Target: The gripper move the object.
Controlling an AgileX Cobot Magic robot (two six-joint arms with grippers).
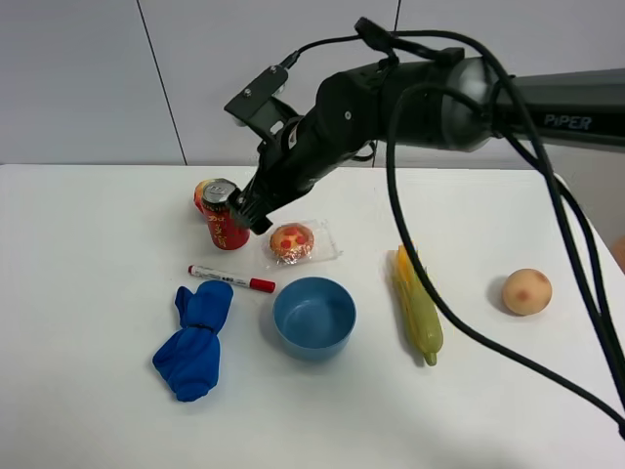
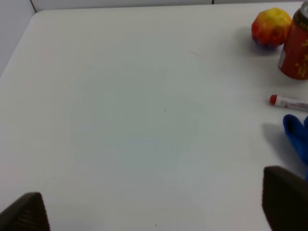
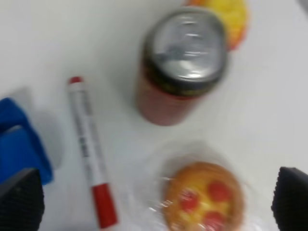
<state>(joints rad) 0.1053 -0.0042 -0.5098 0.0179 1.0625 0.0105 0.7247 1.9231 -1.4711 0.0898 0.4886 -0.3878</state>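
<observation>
The white marker pen (image 1: 231, 279) with a red cap lies flat on the table, between the red can (image 1: 225, 225) and the blue cloth (image 1: 195, 337). My right gripper (image 1: 250, 212) reaches across from the right and hovers just above the can, open and empty. In the right wrist view its gripper (image 3: 154, 202) has its jaws wide apart, and the pen (image 3: 89, 149) lies below it, beside the can (image 3: 180, 62). My left gripper (image 2: 154, 211) is open and empty over bare table. One end of the pen (image 2: 288, 101) shows at that view's edge.
A wrapped bun (image 1: 293, 241) lies right of the can, and a red-yellow fruit (image 1: 202, 192) sits behind it. A blue bowl (image 1: 313, 316) stands near the pen's cap. A corn cob (image 1: 415, 303) and a round fruit (image 1: 527, 291) lie to the right.
</observation>
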